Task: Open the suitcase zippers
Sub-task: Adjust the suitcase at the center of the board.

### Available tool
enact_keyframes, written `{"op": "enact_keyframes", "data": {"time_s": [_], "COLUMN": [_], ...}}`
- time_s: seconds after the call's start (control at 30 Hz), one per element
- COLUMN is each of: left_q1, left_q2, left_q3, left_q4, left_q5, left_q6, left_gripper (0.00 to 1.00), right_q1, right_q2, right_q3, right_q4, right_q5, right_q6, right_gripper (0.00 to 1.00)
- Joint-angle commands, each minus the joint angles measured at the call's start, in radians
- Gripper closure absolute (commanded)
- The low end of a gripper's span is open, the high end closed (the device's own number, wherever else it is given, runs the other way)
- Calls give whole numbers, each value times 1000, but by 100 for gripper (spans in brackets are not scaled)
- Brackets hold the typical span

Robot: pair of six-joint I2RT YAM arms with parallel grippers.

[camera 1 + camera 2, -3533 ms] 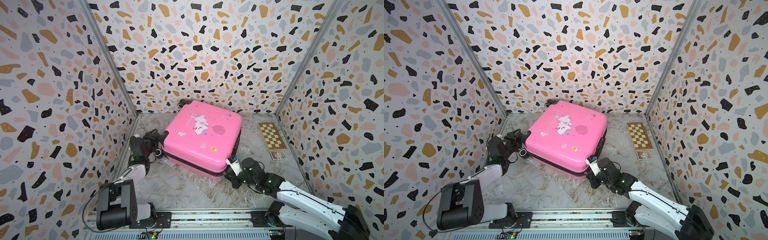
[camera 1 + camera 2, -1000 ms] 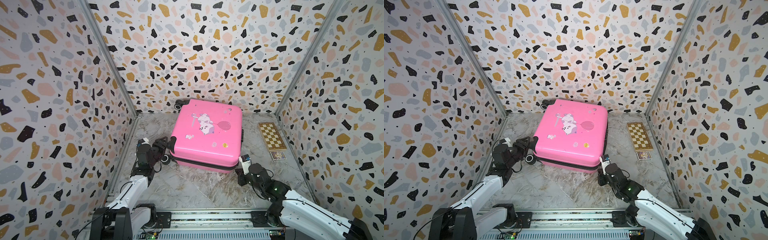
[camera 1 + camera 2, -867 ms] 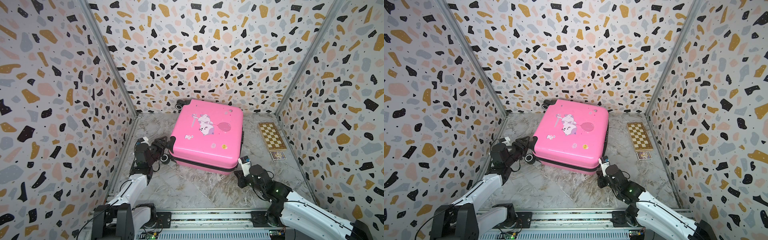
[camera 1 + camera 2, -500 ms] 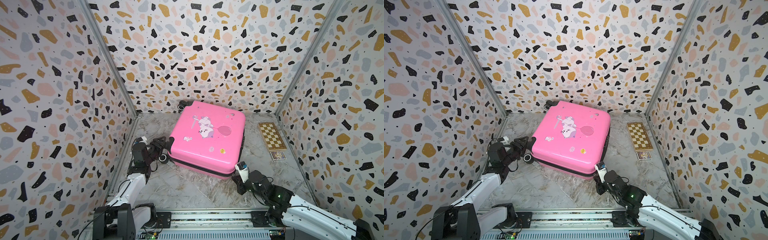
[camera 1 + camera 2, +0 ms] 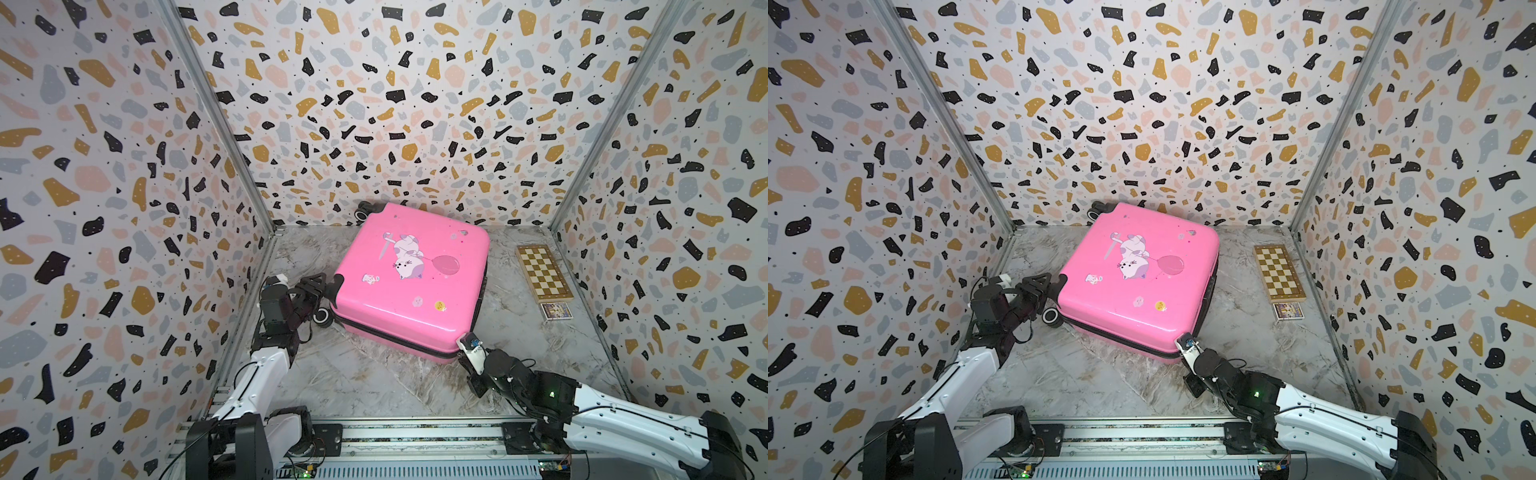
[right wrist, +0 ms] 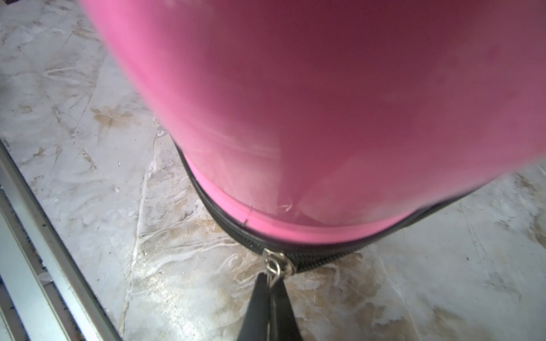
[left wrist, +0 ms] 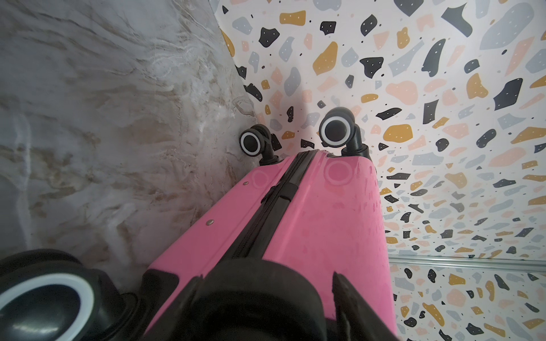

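Observation:
The pink suitcase [image 5: 409, 286] [image 5: 1133, 286] lies flat on the marble floor, turned at an angle. Its black zippers [image 6: 224, 226] [image 7: 267, 211] run round the seam between the shells. My right gripper [image 6: 270, 280] is shut on the metal zipper pull [image 6: 274, 264] at the suitcase's near right corner, which both top views show [image 5: 463, 353] [image 5: 1183, 355]. My left gripper [image 7: 267, 276] [image 5: 318, 286] [image 5: 1040, 289] is at the near left corner. Its fingers [image 7: 342, 292] close on either side of a black wheel [image 7: 260, 298].
A checkered board [image 5: 544, 272] [image 5: 1280, 272] and a small card box [image 5: 557, 311] [image 5: 1288, 311] lie by the right wall. Patterned walls close in three sides. The suitcase's far wheels [image 5: 363, 210] sit against the back wall. A metal rail [image 5: 415, 432] runs along the front.
The suitcase has turned, and its near right corner has swung toward the front. My right gripper moved slightly toward the front with the pull. My left gripper shifted toward the front with the wheel.

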Motion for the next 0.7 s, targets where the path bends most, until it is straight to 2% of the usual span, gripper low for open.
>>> {"op": "enact_keyframes", "data": {"time_s": [0.0, 0.27, 0.37, 0.47, 0.57, 0.67], "left_q1": [-82, -81, -81, -82, -89, -103], "left_q2": [5, -65, -60, -38, -30, -26], "left_q3": [-59, -40, -38, -39, -47, -47], "left_q4": [-250, -340, -338, -327, -315, -315], "left_q5": [227, 187, 196, 219, 224, 224], "left_q6": [249, 278, 276, 277, 277, 280], "left_gripper": [42, 22, 22, 23, 25, 26], "right_q1": [68, 54, -17, -93, -89, -44], "right_q2": [-5, 14, 31, 58, 117, 145], "right_q3": [123, 121, 126, 131, 154, 170], "right_q4": [233, 150, 142, 165, 178, 173], "right_q5": [-372, -273, -296, -386, -445, -437], "right_q6": [-87, 15, 36, 27, -6, -39], "right_gripper": [100, 100, 100, 100, 100, 100]}}
